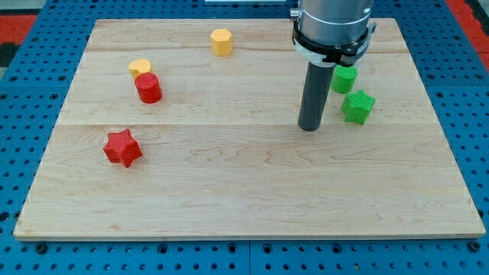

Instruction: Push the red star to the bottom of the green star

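Pale wooden counter [252, 191] seen from above and slightly in front, resting on a blue pegboard. Near the view's left, toward the lower half of the board: the red star [123, 147], lying flat and alone, touching nothing. Far across on the view's right, in the upper half: the green star [357, 107], with a green cylinder [344, 79] just above it, very close or touching, hard to tell which. Just left of the green star, apart from it: my tip [309, 128], the lower end of a dark upright rod serving as end effector, with nothing to open or close and nothing held, merely resting at the board surface. Elsewhere, in the upper left: a red cylinder [148, 88] with a yellow block [139, 67] of unclear shape just above and left of it, and another yellow block [221, 42], roughly hexagonal, near the top edge. Step in hand, by judgement: the approach, with no contact on the red star yet and the whole push ahead. Next move likely calling for a trip across to the red star's far left side, then a long push rightward, ending just below the green star without nudging it.
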`<move>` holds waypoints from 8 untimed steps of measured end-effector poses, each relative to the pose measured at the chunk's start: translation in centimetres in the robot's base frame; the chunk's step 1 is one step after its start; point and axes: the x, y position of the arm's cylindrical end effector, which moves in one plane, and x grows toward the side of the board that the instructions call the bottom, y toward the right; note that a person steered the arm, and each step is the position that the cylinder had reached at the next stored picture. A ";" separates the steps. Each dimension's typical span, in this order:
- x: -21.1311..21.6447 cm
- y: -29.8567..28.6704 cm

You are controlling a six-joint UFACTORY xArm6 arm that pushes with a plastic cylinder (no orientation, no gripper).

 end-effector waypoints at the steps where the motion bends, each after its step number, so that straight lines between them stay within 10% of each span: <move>1: 0.0 -0.4; 8: -0.9 -9.9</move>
